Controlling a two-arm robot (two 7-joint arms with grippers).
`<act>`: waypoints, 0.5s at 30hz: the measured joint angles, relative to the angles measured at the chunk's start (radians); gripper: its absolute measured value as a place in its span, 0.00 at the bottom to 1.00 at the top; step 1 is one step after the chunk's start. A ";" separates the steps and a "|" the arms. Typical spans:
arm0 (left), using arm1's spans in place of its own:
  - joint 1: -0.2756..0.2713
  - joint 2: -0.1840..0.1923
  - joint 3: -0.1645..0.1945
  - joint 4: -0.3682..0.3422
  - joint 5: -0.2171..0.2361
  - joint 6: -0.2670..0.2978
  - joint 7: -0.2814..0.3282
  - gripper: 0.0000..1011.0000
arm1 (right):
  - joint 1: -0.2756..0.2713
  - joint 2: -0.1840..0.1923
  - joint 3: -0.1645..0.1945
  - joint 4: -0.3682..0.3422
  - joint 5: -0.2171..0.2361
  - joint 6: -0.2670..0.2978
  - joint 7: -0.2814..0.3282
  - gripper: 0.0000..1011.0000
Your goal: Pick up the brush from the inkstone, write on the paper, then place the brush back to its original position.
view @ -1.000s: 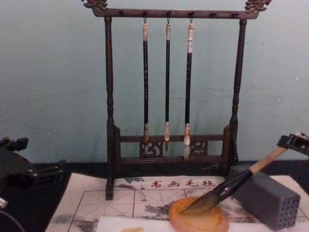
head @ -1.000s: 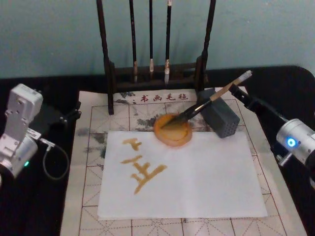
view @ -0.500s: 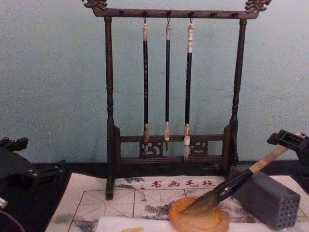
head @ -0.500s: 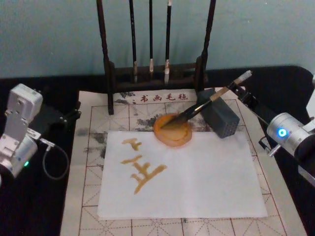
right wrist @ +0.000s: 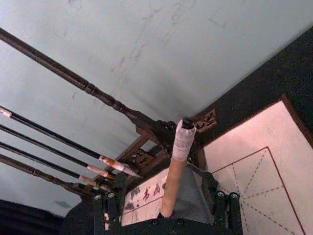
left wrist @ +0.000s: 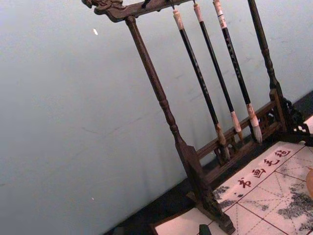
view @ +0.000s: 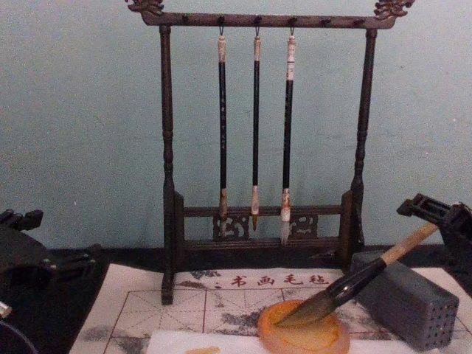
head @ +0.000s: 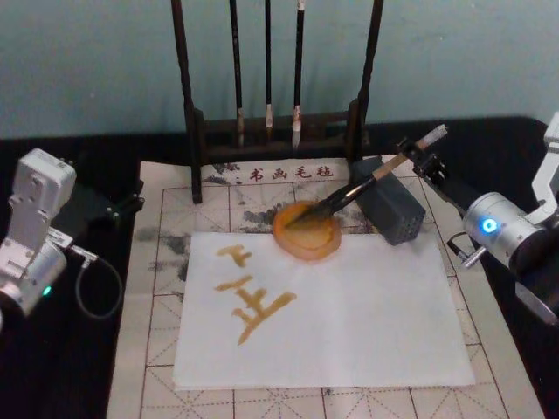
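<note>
Mat [head: 157, 332]: brush [head: 358, 183] tip in inkstone [head: 307, 237], handle rising back-right; right hand [head: 421, 157] splayed astride it; left hand [head: 122, 205] parked.

left arm: parked at 9 o'clock in the head view, left gripper [head: 129, 202] pointing toward 2 o'clock
right arm: enters from 3 o'clock, stretched toward 10 o'clock
right gripper [head: 420, 158]: at 2 o'clock, fingers [right wrist: 106, 210] spread wide apart

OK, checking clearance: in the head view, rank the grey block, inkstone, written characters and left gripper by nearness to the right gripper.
1. Grey block, just left of the right gripper.
2. Inkstone, at the paper's far edge.
3. Written characters, paper's left half.
4. Left gripper, parked far left.
</note>
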 joint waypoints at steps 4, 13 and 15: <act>0.000 0.000 0.000 0.000 0.000 0.000 0.000 0.99 | 0.017 -0.003 -0.008 0.020 0.009 -0.015 -0.002 0.99; 0.000 0.000 0.000 0.000 0.000 0.000 0.000 0.99 | 0.044 -0.003 -0.024 0.054 0.025 -0.037 -0.003 0.99; 0.000 0.000 0.000 0.000 0.000 0.000 0.000 0.99 | 0.048 -0.002 -0.028 0.059 0.027 -0.040 -0.004 0.99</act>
